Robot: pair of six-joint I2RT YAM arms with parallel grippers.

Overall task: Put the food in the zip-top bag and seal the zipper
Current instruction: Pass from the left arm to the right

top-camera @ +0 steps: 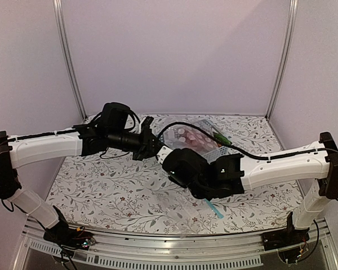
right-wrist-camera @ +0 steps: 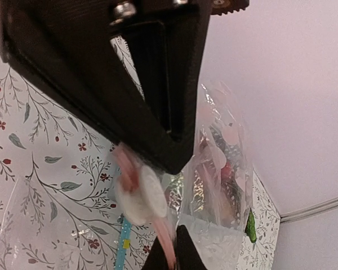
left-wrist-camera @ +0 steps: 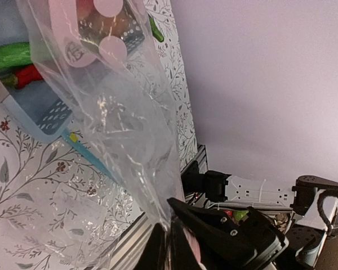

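Top external: floral worktop point(top-camera: 101, 191) enclosed by lilac walls point(top-camera: 174, 56).
Zip-top bag point(left-wrist-camera: 129, 140) is pinched by left pincer point(left-wrist-camera: 170, 239), zipper point(right-wrist-camera: 127, 166) by right pincer point(right-wrist-camera: 170, 233).

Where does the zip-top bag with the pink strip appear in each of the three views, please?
Top external: zip-top bag just above centre.
Left wrist: the bag hangs from upper left to bottom centre.
Right wrist: the bag is right of centre.
Shared landmark: teal-blue strip.
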